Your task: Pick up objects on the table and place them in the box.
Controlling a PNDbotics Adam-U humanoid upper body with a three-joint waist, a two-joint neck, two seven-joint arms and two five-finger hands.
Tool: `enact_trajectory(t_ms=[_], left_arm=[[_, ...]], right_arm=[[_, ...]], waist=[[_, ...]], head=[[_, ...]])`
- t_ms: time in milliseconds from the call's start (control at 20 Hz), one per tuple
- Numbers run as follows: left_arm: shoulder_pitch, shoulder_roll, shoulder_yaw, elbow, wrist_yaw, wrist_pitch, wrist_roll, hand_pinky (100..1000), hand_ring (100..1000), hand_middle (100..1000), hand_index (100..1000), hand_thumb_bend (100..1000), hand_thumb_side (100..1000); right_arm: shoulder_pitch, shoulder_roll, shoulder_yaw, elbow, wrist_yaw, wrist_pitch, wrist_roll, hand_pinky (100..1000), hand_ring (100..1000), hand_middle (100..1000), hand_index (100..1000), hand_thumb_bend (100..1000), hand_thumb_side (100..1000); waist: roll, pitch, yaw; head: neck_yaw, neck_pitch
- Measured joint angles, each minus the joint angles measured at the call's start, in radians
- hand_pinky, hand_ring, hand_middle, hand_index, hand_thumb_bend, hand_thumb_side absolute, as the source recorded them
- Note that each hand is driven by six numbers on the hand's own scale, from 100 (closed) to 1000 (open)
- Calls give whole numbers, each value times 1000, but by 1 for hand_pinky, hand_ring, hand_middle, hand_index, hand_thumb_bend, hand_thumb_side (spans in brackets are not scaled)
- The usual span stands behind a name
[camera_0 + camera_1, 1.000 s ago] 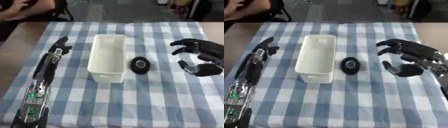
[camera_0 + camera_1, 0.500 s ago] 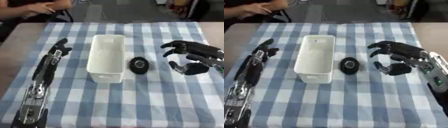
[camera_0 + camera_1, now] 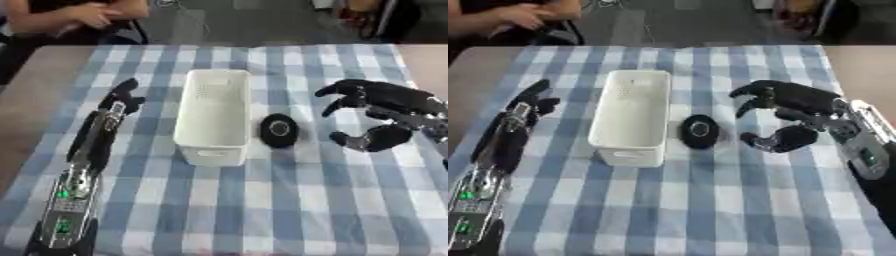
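A white rectangular box (image 3: 213, 116) stands lengthwise on the blue-and-white checked cloth, with nothing showing inside. Just right of it lies a black round object (image 3: 278, 130) with a pale ring on top. My right hand (image 3: 791, 114) hovers a short way right of that object, fingers and thumb spread apart and holding nothing. My left arm reaches along the left side of the cloth, and its left hand (image 3: 121, 97) hovers open beside the box's far left corner, fingers pointing away from me.
The checked cloth (image 3: 262, 210) covers most of the brown table (image 3: 35, 85). A person sits at the far left edge, hands off the task objects. Bare cloth stretches in front of the box and the round object.
My right hand has moved left toward the black round object, staying open. The left arm, the box and the object have kept their places.
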Motion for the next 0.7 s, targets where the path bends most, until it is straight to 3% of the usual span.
enact_trajectory(t_ms=[700], left_arm=[[0,0,-6,6,0,0,-4,894,822,1000,931,100,1000]], right_arm=[[-25,29,6,28,37,12,-25,998,950,933,764,362,792]], waist=[[0,0,4]], head=[[0,0]])
